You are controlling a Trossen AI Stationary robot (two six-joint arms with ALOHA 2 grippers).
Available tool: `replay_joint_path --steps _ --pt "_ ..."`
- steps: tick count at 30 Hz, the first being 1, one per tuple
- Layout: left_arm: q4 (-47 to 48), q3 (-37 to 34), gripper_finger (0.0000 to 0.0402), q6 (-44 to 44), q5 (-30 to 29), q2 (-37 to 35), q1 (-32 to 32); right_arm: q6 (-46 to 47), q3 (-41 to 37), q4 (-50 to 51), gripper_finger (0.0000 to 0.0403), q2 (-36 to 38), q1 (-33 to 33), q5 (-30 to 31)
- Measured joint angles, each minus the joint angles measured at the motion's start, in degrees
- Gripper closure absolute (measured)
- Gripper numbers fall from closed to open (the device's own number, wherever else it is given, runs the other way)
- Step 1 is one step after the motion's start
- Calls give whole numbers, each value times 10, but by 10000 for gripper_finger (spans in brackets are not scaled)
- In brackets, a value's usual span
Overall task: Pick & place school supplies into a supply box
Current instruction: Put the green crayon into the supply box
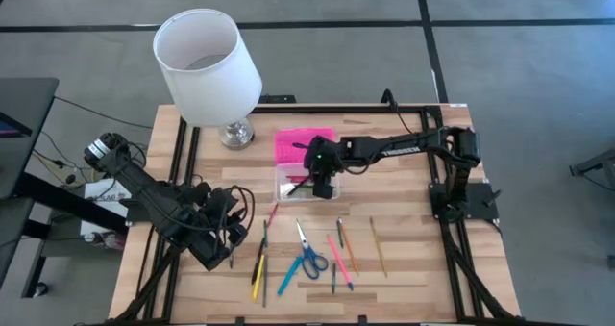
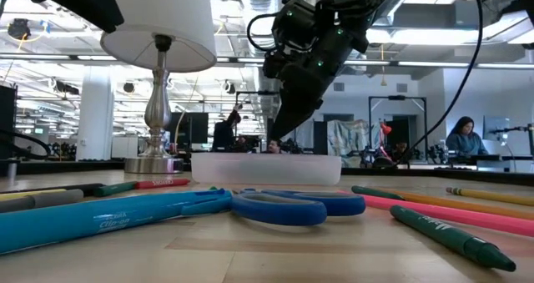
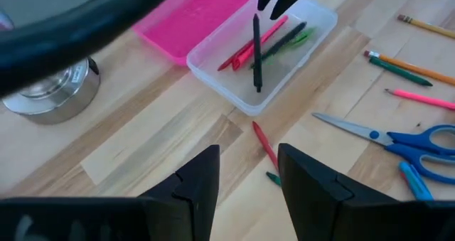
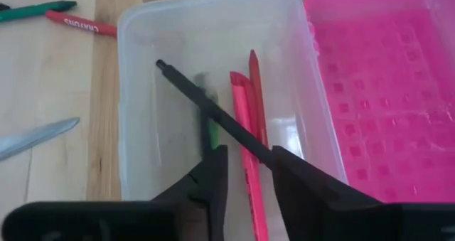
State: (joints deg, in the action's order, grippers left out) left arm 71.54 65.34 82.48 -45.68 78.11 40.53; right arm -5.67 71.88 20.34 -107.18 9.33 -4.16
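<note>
Lamp (image 2: pixel 156 32): shade cut off by the low view's top edge; in the left wrist view only part of its metal base (image 3: pixel 50 95) shows, the rest behind a dark arm. Pink lid (image 4: pixel 384 92): runs past the right wrist view's edge. Box (image 1: pixel 291 185): contents partly hidden under the right pincer (image 1: pixel 318 188) from above; print on the red crayon (image 4: pixel 79 25) barely legible.

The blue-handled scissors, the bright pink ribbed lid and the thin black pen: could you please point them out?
blue-handled scissors (image 1: pixel 308 256), high view, the pivot.
bright pink ribbed lid (image 4: pixel 384 92), right wrist view, its ribbed middle.
thin black pen (image 3: pixel 257 52), left wrist view, mid-shaft.
</note>
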Motion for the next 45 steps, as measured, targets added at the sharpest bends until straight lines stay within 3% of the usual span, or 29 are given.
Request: replay_joint_path --steps 5,13,21,28,45 --pt "0 0 263 38 41 0 0 57 0 18 274 11 2 -2" --pt "-6 0 263 215 161 23 8 140 0 92 279 57 -14 15" --pt "-1 0 263 326 278 108 13 134 0 121 291 105 -29 15" --pt "-34 0 263 369 362 159 13 121 0 126 292 140 -32 13" --pt "-70 0 263 397 398 232 10 95 0 127 292 153 -32 12"
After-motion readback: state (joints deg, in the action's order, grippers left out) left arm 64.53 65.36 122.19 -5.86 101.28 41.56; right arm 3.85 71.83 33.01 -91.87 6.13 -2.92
